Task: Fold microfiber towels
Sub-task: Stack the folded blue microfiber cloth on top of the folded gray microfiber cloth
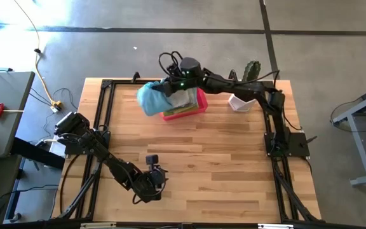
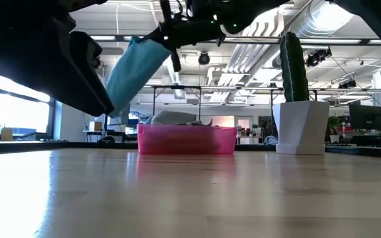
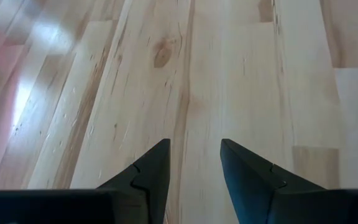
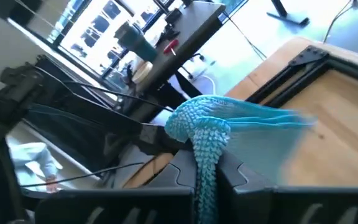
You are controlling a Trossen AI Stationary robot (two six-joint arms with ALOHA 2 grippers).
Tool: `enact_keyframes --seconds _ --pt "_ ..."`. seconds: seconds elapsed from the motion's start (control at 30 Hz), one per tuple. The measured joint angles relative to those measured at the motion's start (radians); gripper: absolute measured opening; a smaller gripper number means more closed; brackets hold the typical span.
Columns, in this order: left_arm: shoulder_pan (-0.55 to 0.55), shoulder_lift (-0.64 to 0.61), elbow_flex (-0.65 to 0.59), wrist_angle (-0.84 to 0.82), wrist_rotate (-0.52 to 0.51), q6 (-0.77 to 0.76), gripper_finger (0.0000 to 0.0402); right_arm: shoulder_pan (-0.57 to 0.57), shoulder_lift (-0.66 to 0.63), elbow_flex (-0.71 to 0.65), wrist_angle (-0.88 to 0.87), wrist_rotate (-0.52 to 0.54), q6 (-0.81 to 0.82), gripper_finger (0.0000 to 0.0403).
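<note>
My right gripper is shut on a teal-blue microfiber towel, lifted above the left end of the pink tray at the table's far side. In the low view the towel hangs high over the tray. More towels, grey and lime green, lie in the tray. My left gripper is open and empty over bare wood near the table's front. My right gripper pinches a bunched fold of the teal towel between its two fingers. The fingers come nearly level from the table's right. The towel is lifted clear of the tray and hangs slack down from the fingers.
A white pot with a green cactus stands at the far right, beside the tray; it also shows in the low view. Black frame rails border the table. Bare wood lies across the middle and front.
</note>
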Motion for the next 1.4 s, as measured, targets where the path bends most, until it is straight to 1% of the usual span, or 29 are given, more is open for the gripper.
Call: enact_keyframes --seconds 0.07,0.1,0.2,0.27,0.33,0.4,0.5,0.67,0.77,0.87,1.1,1.27,1.33,1.4 --pt "0.0 0.0 0.0 -0.007 0.0 -0.003 0.0133 -0.009 0.001 0.0 -0.021 0.009 -0.036 0.0" --pt "0.0 0.0 0.0 -0.01 0.0 -0.01 0.0133 -0.013 0.002 0.0 -0.052 0.036 -0.062 0.0" --pt "0.0 0.0 0.0 -0.023 0.007 -0.046 0.0133 -0.037 0.007 0.001 -0.217 0.167 -0.16 0.0" --pt "-0.004 0.0 0.0 -0.041 0.031 -0.07 0.0133 -0.058 0.01 0.0 -0.337 0.27 -0.202 0.0" --pt "-0.006 0.0 0.0 -0.059 0.05 -0.087 0.0133 -0.078 0.01 0.0 -0.411 0.338 -0.236 0.0" --pt "-0.006 0.0 0.0 -0.069 0.066 -0.094 0.0133 -0.093 0.01 0.0 -0.476 0.384 -0.257 0.0" --pt "-0.006 0.0 0.0 -0.087 0.077 -0.109 0.0133 -0.111 0.01 0.0 -0.571 0.417 -0.264 0.0" --pt "-0.006 0.0 0.0 -0.113 0.079 -0.128 0.0133 -0.118 0.009 -0.016 -0.638 0.553 -0.313 0.0" --pt "-0.007 0.0 0.0 -0.124 0.08 -0.139 0.0133 -0.118 0.009 -0.016 -0.637 0.627 -0.336 0.0" --pt "-0.007 0.0 0.0 -0.135 0.08 -0.15 0.0133 -0.118 0.011 -0.016 -0.639 0.656 -0.354 0.0" --pt "-0.007 0.0 0.0 -0.142 0.08 -0.157 0.0133 -0.118 0.011 -0.016 -0.64 0.66 -0.355 0.0" --pt "-0.007 0.0 0.0 -0.142 0.08 -0.157 0.0133 -0.118 0.011 -0.016 -0.671 0.66 -0.331 0.0001" --pt "-0.007 0.0 0.0 -0.142 0.079 -0.157 0.0133 -0.118 0.011 -0.016 -0.679 0.66 -0.332 0.001" --pt "-0.007 0.0 0.0 -0.142 0.08 -0.157 0.0133 -0.118 0.011 -0.016 -0.678 0.66 -0.331 0.0029"
